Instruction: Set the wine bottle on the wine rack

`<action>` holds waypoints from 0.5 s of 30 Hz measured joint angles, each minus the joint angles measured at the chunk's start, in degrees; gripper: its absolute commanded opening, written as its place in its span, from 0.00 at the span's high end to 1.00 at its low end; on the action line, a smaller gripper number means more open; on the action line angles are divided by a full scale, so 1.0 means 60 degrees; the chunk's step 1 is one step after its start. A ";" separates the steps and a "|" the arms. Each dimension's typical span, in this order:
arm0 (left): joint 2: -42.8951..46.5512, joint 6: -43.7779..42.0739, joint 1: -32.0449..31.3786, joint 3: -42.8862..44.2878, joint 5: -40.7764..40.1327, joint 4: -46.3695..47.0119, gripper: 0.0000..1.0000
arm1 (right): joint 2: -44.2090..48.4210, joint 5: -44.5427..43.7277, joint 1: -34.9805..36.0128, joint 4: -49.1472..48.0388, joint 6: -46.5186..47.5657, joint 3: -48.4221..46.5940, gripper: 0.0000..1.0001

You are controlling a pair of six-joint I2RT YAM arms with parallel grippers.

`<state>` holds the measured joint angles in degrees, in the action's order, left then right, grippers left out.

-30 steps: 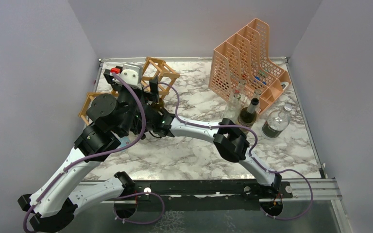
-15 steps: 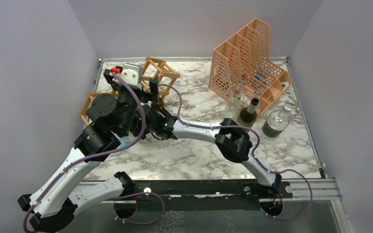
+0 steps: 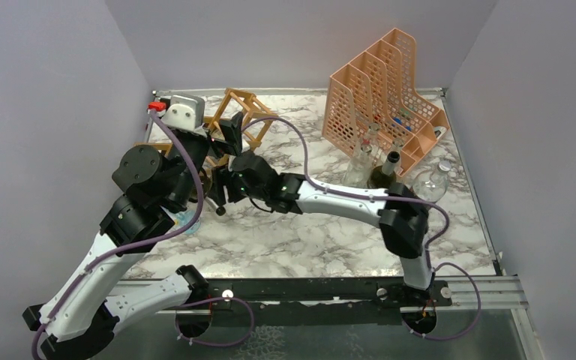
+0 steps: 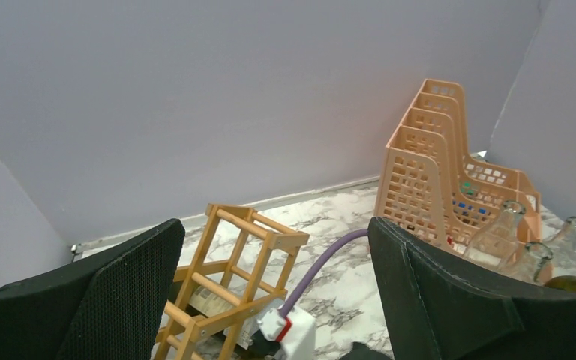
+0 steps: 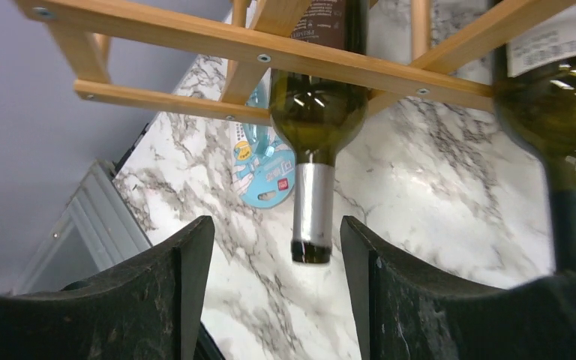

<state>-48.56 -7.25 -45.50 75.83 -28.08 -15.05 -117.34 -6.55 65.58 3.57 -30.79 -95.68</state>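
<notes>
**Right gripper** (image 5: 274,225): reaches across from the near right to the left side of the marble table (image 3: 307,240). Fingers spread, nothing between the pads; the bottle's mouth sits just beyond the tips, untouched.

**Blue disc** (image 5: 266,176): lies flat on the table below the bottle's neck; its print is too small to read.

**Wine bottle** (image 5: 316,112): dark green with a silver capsule, lying on the sticks of the wine rack (image 5: 195,37), neck jutting out towards the near side. The frame alone carries it, so placement looks done and the likely next move is a straight pull-back clear of the neck.

**Second bottle** (image 5: 547,112): lies in the neighbouring cell to the right, blurred.

**Left gripper** (image 4: 274,225): hangs above the rack, fingers wide apart and empty, probably kept high to leave room.

**Peach mesh file holder** (image 3: 379,82): far right, well apart from the rack, with upright glass bottles (image 3: 384,176) just in front.
</notes>
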 measured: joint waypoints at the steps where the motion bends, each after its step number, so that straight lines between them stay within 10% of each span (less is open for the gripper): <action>1: 0.0022 0.0069 0.0000 0.0080 0.0091 -0.0076 0.01 | 0.0382 0.0004 0.0000 -0.0095 0.0095 0.0342 0.34; 15: 0.0787 0.0637 0.0000 -0.0044 0.1115 0.0219 0.01 | 0.4889 -0.2237 -0.1166 0.0780 0.1785 0.2521 0.34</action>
<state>-43.83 -3.42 -45.50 75.57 -21.39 -13.74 -88.01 -19.97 58.59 8.25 -20.08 -80.55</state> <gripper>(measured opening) 0.987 0.657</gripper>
